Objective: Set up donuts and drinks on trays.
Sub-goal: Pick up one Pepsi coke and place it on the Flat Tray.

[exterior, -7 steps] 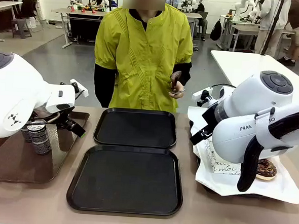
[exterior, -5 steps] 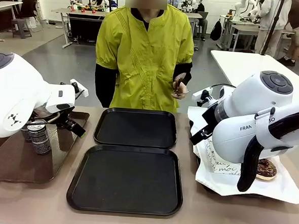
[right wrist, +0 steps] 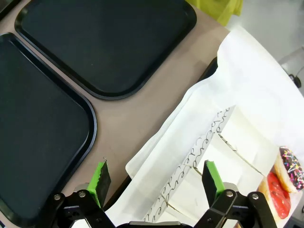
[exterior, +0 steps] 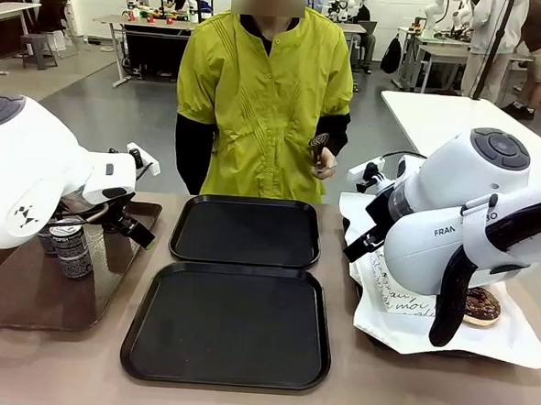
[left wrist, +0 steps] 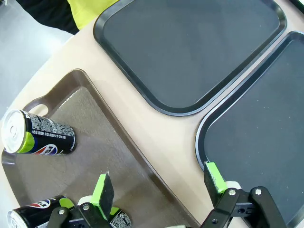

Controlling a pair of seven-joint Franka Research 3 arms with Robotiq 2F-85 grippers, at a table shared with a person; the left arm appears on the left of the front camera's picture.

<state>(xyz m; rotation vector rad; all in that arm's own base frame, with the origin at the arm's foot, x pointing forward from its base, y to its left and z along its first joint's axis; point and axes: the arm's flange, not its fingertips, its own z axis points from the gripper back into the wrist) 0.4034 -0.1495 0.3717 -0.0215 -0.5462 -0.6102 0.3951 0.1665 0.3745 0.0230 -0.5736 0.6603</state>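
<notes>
**Nothing served: both trays [exterior: 229, 324] sit bare**

Your two black trays lie one behind the other at mid-table, touching or nearly so, with nothing on either. The left gripper [left wrist: 159, 181] hangs with its fingers spread wide, pinching nothing, above the brown tray [exterior: 12, 292] on your left. The cans [exterior: 72, 247] stand close together on that tray. The right gripper [right wrist: 156, 176] is likewise spread and empty over the white paper [right wrist: 247, 80] on your right. That paper carries the donuts [right wrist: 289, 164] and the script-printed paper holders [right wrist: 209, 161]. Across the table a person holds a small dark item in one hand [exterior: 323, 160], and what it is cannot be made out. By the look of it, the job is at its very start. No can and no donut has reached a black tray, so every one of them is left for you to carry over.
</notes>
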